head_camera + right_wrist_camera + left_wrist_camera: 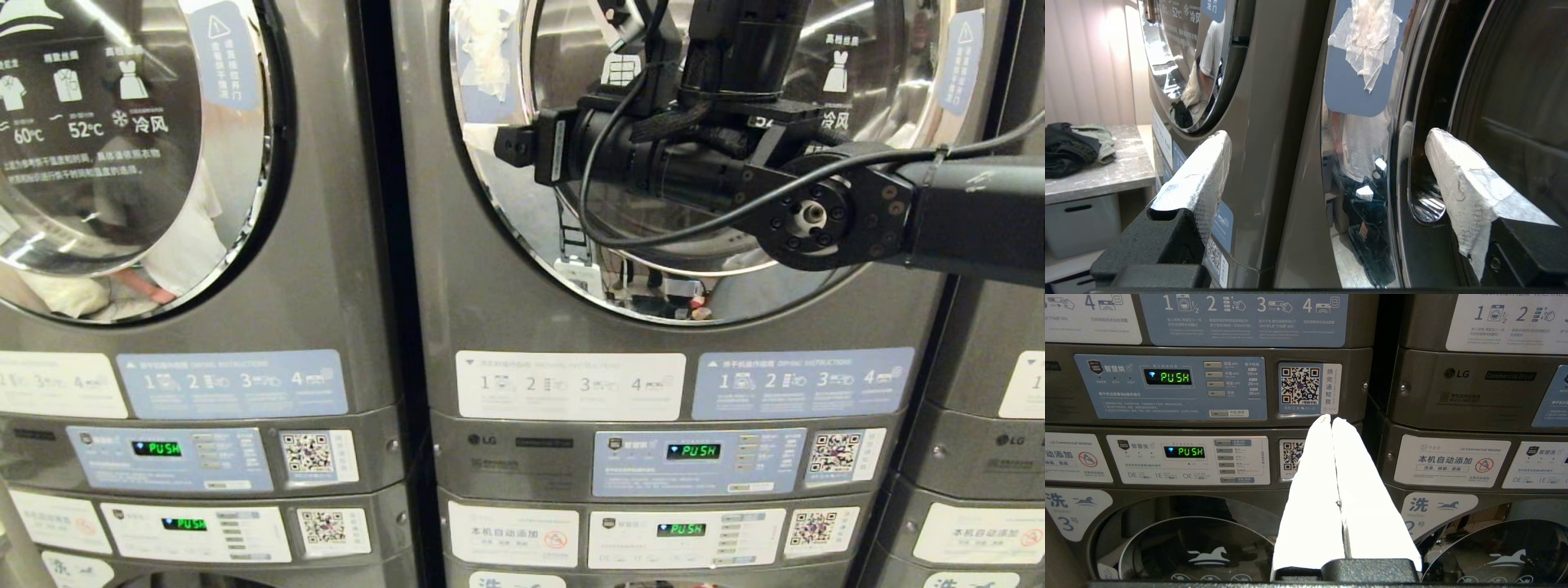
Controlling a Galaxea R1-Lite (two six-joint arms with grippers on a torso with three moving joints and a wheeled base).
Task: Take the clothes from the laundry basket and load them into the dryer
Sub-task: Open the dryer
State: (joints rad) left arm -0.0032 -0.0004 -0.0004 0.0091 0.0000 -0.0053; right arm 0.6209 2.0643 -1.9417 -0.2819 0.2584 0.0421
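Grey LG dryer at centre frame, round chrome-rimmed door closed. Two more alongside (three counted). Right end effector spread wide at the door's edge; left end effector pressed together. Clothes heaped on table, left.

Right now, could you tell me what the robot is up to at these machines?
The robot faces a row of stacked laundry machines. Its right arm is raised in front of the middle dryer door, which is closed, and the right pincer is open and empty beside the door's rim. The left pincer is shut and idle lower down. Some clothes lie on a counter nearby.
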